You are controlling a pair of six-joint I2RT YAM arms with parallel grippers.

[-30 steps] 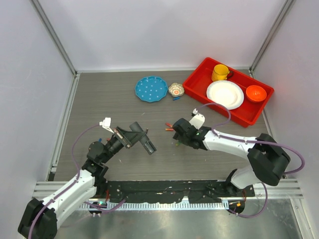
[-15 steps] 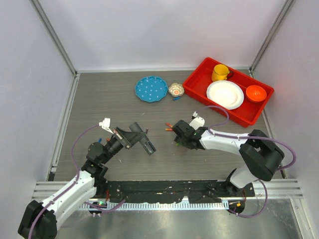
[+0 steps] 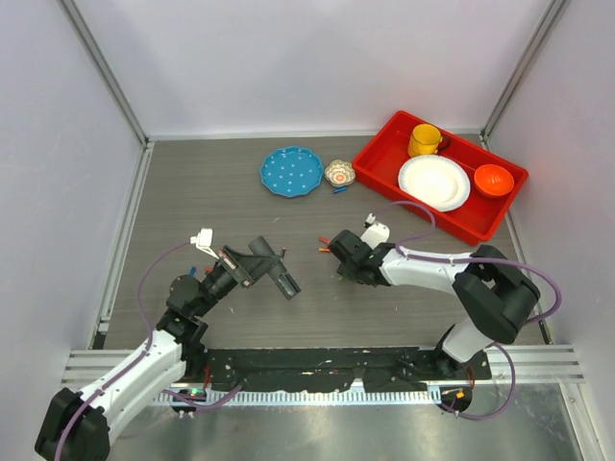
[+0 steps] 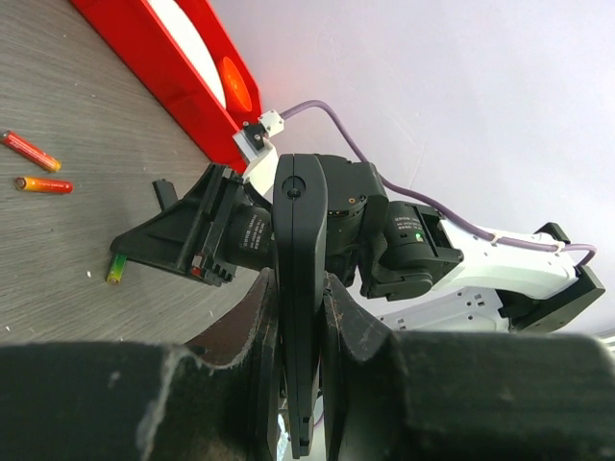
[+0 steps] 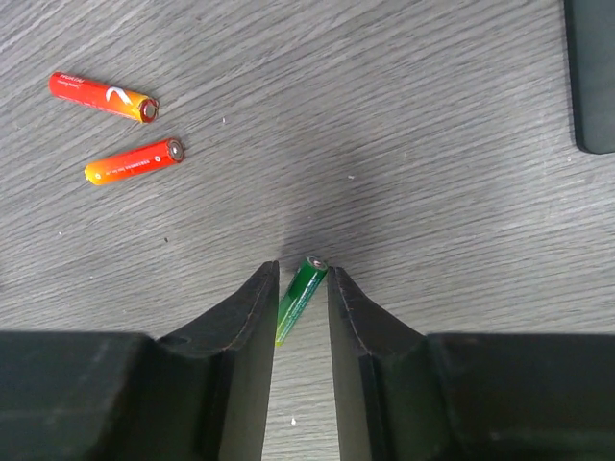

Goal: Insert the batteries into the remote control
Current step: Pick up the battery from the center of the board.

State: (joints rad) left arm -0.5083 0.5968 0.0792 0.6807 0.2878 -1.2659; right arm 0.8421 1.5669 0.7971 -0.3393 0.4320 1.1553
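Note:
My left gripper is raised above the table and shut on the remote control, a slim black bar held edge-on between the fingers; the remote control points toward the right arm. One of the batteries, green, lies askew on the table between the fingers of my right gripper. Those jaws are lowered to the table and stand a little apart, wider than the cell, whose ends reach toward both pads. From the left wrist the same green battery shows under the right gripper.
Two orange cells lie left of the right gripper, and a flat black piece at its far right. At the back are a blue plate, a small bowl and a red tray with dishes.
My right gripper has come down and slightly left onto the green battery and its jaws have narrowed around it. The left arm with the remote control has not moved.

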